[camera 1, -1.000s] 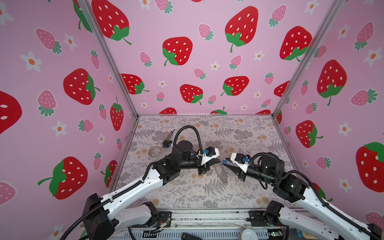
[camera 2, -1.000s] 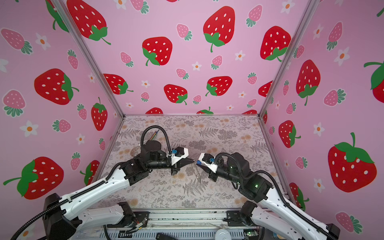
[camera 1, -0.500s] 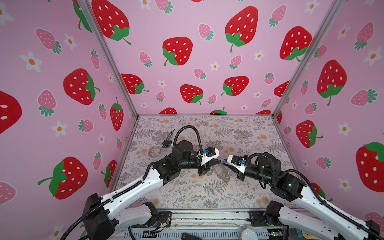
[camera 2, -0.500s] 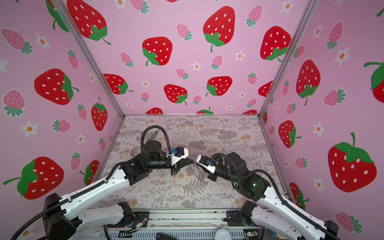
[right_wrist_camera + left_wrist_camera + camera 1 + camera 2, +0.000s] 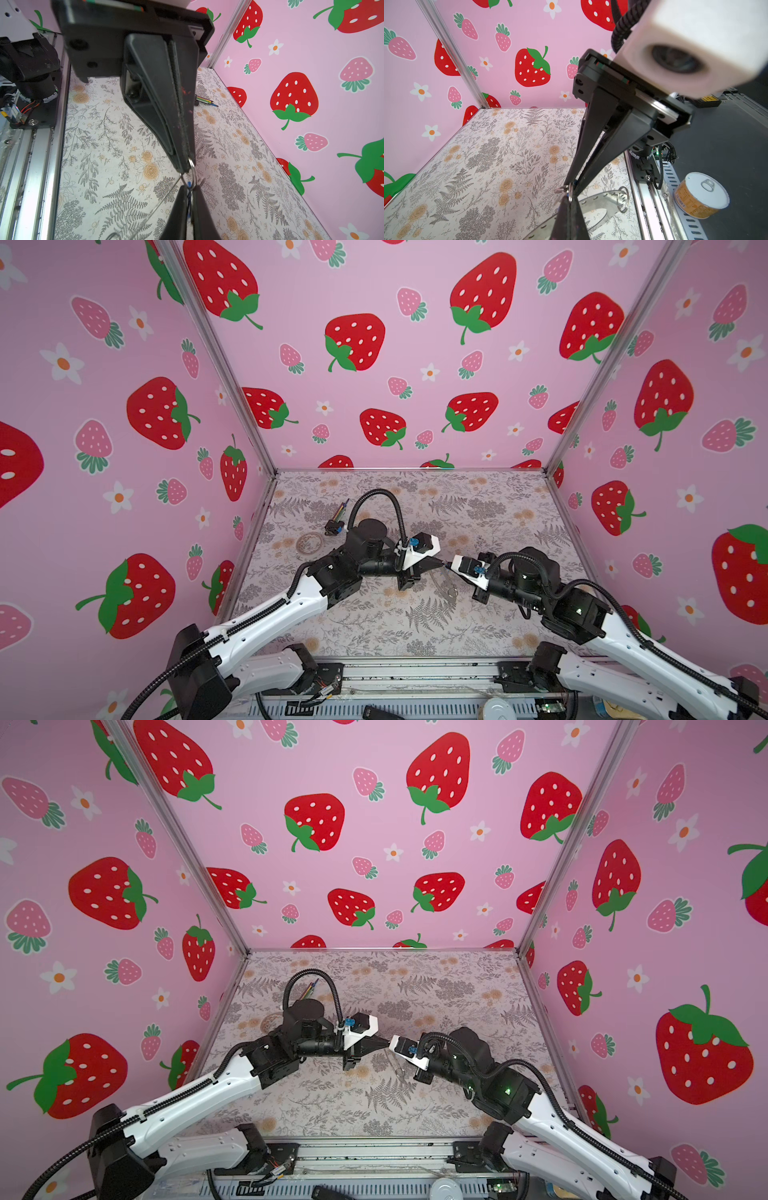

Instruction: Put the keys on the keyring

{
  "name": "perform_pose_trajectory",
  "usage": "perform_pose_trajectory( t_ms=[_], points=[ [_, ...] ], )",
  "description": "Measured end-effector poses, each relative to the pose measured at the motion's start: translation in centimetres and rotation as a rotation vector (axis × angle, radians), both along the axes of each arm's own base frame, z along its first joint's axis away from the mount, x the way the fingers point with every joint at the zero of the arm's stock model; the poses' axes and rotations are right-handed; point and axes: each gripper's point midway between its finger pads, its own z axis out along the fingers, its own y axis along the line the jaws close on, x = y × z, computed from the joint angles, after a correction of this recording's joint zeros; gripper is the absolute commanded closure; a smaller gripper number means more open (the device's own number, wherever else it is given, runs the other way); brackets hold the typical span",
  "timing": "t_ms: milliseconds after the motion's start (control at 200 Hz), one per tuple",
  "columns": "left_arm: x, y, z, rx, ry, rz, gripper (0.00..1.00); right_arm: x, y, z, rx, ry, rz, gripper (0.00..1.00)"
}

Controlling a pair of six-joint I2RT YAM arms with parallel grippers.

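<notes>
The jaws of the right gripper are almost pressed together, and a sliver of bright blue shows between them: the keys, nipped by the tag. The left gripper has its jaws closed. Their tip touches a small silver wire loop, but I cannot tell whether they pinch it. The two grippers meet tip to tip in the air over the middle of the table.

The keyring hangs tilted just under that meeting point, clear of the surface. A second small wire loop sits on its rim. Which jaws carry it is hidden.

The table is covered in a pale print of grey ferns and orange blossoms. Far on its left lies a black-and-blue plug with coloured wires. Just nearer and further left lies a pale see-through hoop.

Three walls enclose the table at left, far and right. They are pink, printed with red and pink strawberries and white flowers. Slim metal posts stand at the two far corners. A metal rail runs along the near edge and carries both arm bases. Beyond it, off the table on a dark floor, stands an orange tin with a pull-tab lid.
</notes>
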Motion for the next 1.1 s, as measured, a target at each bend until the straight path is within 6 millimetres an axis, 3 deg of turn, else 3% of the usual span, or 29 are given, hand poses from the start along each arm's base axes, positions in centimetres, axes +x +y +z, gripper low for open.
perform_pose_trajectory(
  t_ms=[455,660,1101],
  points=[
    [0.7,0.0,0.4,-0.029,0.022,0.038,1.0,0.4,0.0,0.1,-0.034,-0.044,-0.039,0.94],
    [1.4,-0.1,1.1,-0.071,0.011,0.072,1.0,0.5,0.5,-0.5,-0.065,-0.043,-0.045,0.79],
    [1.4,-0.2,1.8,-0.139,-0.024,0.059,1.0,-0.1,-0.6,1.6,0.033,-0.023,-0.072,0.72]
  ],
)
